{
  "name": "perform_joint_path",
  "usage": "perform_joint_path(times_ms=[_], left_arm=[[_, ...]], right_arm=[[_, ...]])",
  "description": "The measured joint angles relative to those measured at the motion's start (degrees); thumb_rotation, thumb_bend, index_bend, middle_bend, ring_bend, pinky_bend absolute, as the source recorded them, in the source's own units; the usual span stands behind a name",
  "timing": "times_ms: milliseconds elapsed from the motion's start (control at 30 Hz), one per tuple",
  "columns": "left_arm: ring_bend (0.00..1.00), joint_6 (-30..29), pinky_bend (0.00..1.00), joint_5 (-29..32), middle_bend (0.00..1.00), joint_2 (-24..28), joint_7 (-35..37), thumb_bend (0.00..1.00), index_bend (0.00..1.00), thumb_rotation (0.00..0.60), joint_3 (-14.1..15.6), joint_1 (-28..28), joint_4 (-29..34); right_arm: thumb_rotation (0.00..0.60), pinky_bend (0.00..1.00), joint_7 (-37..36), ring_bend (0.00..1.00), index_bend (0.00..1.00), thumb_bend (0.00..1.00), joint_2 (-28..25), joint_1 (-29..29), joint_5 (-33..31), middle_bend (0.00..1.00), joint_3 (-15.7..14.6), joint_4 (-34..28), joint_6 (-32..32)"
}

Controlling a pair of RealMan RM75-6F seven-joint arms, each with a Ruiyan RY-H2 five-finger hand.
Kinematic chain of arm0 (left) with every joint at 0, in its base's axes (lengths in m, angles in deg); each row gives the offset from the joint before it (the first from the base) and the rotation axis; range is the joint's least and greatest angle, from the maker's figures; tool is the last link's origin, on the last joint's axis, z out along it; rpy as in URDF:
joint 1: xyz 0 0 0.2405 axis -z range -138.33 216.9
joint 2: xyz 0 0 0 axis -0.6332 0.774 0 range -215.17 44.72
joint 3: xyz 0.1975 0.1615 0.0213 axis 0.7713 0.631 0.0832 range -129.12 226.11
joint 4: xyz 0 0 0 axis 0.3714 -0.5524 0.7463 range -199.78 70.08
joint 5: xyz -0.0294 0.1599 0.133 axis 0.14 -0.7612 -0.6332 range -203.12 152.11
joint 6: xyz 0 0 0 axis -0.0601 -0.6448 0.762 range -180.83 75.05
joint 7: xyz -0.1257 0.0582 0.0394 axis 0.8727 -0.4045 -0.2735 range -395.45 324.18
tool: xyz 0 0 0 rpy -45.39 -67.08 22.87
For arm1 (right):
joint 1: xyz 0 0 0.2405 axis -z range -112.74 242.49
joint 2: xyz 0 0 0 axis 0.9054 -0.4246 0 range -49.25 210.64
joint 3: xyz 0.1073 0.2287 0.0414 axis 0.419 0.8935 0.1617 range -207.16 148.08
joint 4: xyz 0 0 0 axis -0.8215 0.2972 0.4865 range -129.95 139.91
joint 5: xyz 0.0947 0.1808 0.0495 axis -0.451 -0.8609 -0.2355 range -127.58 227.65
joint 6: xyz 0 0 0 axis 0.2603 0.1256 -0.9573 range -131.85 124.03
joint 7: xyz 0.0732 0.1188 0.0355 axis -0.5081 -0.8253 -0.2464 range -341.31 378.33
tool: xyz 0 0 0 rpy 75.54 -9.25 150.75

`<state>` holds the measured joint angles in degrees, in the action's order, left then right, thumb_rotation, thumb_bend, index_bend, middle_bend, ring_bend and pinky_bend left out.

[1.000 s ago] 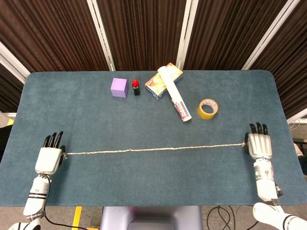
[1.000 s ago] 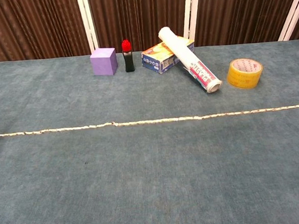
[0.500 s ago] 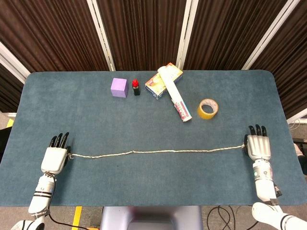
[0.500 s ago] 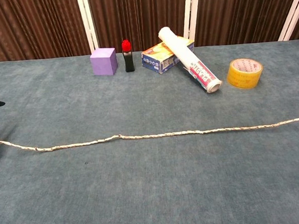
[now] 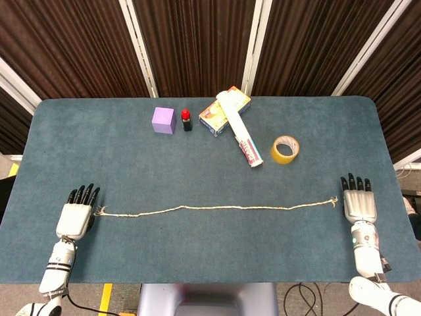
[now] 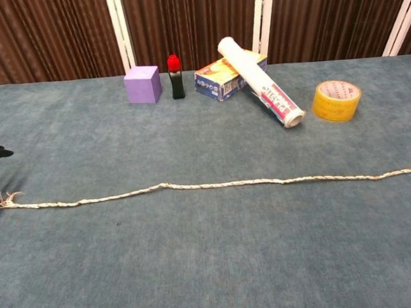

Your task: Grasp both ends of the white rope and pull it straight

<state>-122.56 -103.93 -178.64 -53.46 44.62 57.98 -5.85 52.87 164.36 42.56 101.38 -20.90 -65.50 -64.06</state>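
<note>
The white rope [image 5: 217,209] lies nearly straight on the tabletop [image 5: 197,158], each frayed end just beside the spread, empty fingers of the left hand [image 5: 74,217] and right hand [image 5: 359,205], so the pull looks done.

white rope [image 5: 217,209], purple cube [image 5: 163,120] (yellow tape [image 5: 285,149])
</note>
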Motion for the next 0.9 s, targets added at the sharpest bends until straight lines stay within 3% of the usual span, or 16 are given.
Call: perform_joint_path(times_ms=[133,300,500,700,767,900], left_arm=[[0.0,-1.33,0.14,-0.64,0.0,2.09,2.08,0.39,0.0,0.6,0.26,-0.75,2.3],[0.0,-6.85,0.14,-4.17,0.0,6.72,7.67,0.39,0.0,0.6,1.23,-2.56,7.85],[0.0,-17.52,0.12,-11.96,0.0,13.27,15.36,0.4,0.0,0.6,4.55,-6.54,13.77],[0.0,-29.91,0.1,-18.19,0.0,15.95,19.55,0.41,0.0,0.6,8.86,-14.27,13.28],[0.0,-31.12,0.1,-19.96,0.0,16.68,18.98,0.41,0.0,0.6,9.67,-15.6,13.35],[0.0,-28.77,0.1,-18.69,0.0,18.56,17.59,0.4,0.0,0.6,10.23,-16.13,15.51]], right_arm=[[0.6,0.0,-0.98,0.0,0.0,0.35,-1.87,0.7,1.02,0.0,-0.13,-3.3,-1.81],[0.6,0.0,-3.74,0.0,0.0,0.33,-6.88,3.61,4.58,0.0,-0.93,-12.07,-7.07],[0.6,0.0,-10.16,0.0,0.0,0.32,-16.01,11.25,17.34,0.0,-5.35,-24.63,-18.94],[0.6,0.0,-15.08,0.0,0.0,0.32,-21.29,22.62,27.11,0.0,-11.29,-28.15,-34.37],[0.6,0.0,-16.72,0.0,0.0,0.32,-22.63,24.76,30.28,0.0,-12.72,-28.63,-36.88],[0.6,0.0,-19.96,0.0,0.0,0.32,-25.32,26.26,32.2,0.0,-14.2,-29.6,-36.04]])
